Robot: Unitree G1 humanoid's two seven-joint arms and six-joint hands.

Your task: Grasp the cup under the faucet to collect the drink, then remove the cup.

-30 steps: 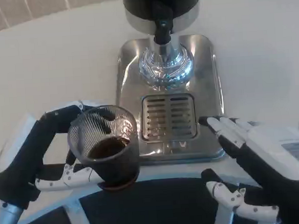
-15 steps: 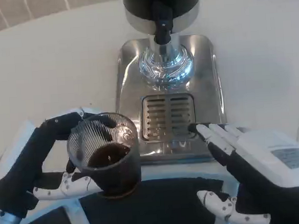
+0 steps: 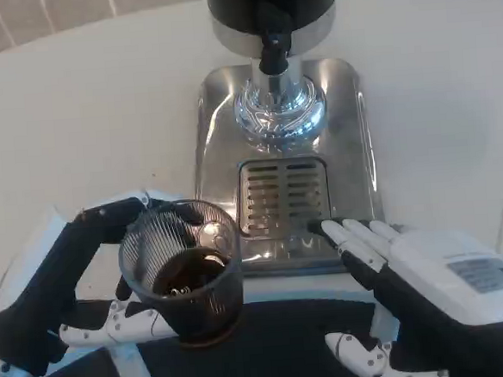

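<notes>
Left robot hand, head view: the left robot hand [image 3: 64, 279] grips the cup [image 3: 183, 279], dark fingers wrapped round the far side and a white finger under the near side, close to the near edge of the counter [image 3: 82, 105].
Right robot hand, head view: the right robot hand [image 3: 423, 293] holds nothing, its fingers stretched out and apart, with the fingertips [image 3: 334, 230] at the near right corner of the drip tray [image 3: 352, 147]; whether they touch the metal I cannot tell.
Cup, head view: a clear ribbed glass, upright or very slightly tilted, with dark drink filling the lower part. It is held off the left near corner of the drip tray, away from the grate [image 3: 284, 196] and no longer beneath the faucet [image 3: 272, 49].
Dispenser, head view: a black body at the far edge of the counter, its faucet pointing down over the chrome base [image 3: 278, 113] and the slotted grate. No stream is visible from the spout.
Near edge, head view: a black mat [image 3: 271, 342] lies along the near edge, and the cup's base hangs over its far rim.
Step in hand: judging by the drink in the glass and its place clear of the tray, collecting is done and removal is under way.
Next move: it calls for keeping the cup level and the grip steady, bringing it to rest on a flat spot near the edge, then letting go without tipping it. The liquid could slosh if the wrist rolls.
</notes>
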